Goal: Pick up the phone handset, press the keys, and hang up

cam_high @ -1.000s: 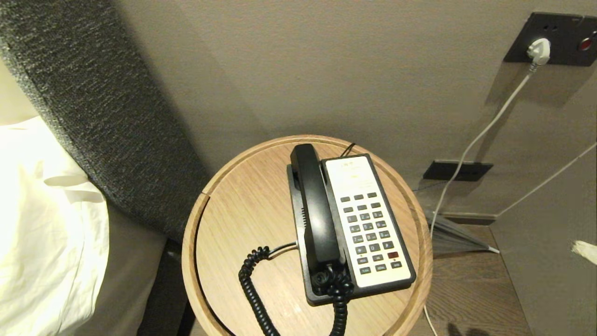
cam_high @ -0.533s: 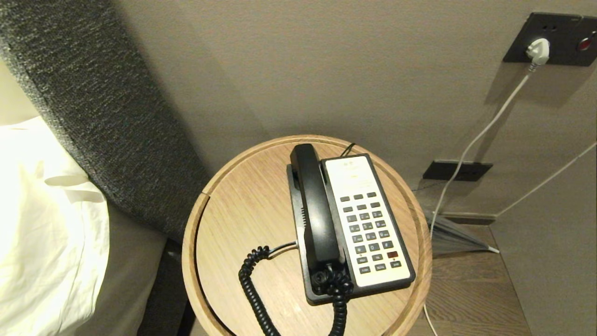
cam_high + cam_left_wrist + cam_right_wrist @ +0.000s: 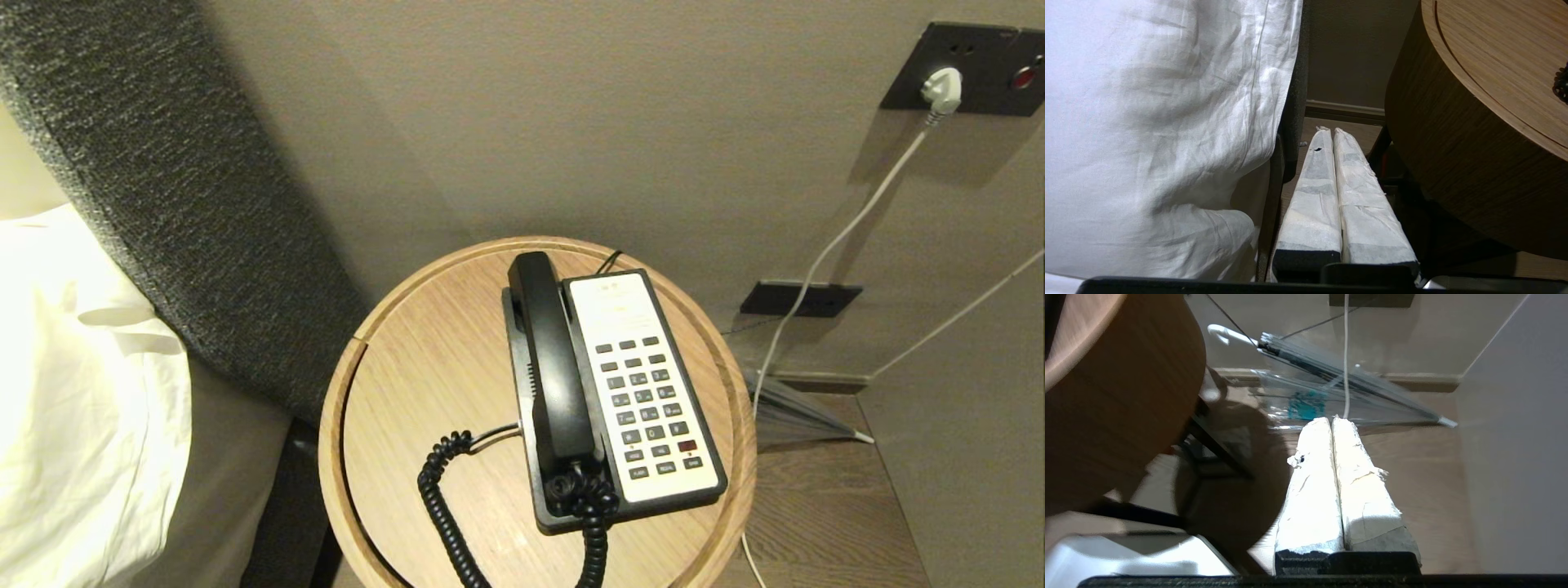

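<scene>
Beige wall fills the back of the head view, with a round wooden bench [image 3: 392, 392] at lower centre and a dark padded headboard [image 3: 163, 204] slanting down the upper left. White bedding [image 3: 73, 408] sits at the left edge. On the bench the phone base [image 3: 620, 498] lies right of centre, and the handset [image 3: 551, 359] rests in its cradle along the base's left side, coiled cord [image 3: 445, 506] looping off toward the bottom of the frame. Just right of the handset, the keys [image 3: 645, 404] run in rows down the cream faceplate. A white plug [image 3: 943, 86] sits in the socket at upper right.

Neither arm shows in the head view. Left end effector [image 3: 1329, 131] hangs low between bedding and bench side, wrapped fingers pressed together, gripping nothing. Right end effector [image 3: 1331, 419] is down beside the bench too, fingers closed tight and empty, pointing at a clear umbrella [image 3: 1331, 379] on the floor.
</scene>
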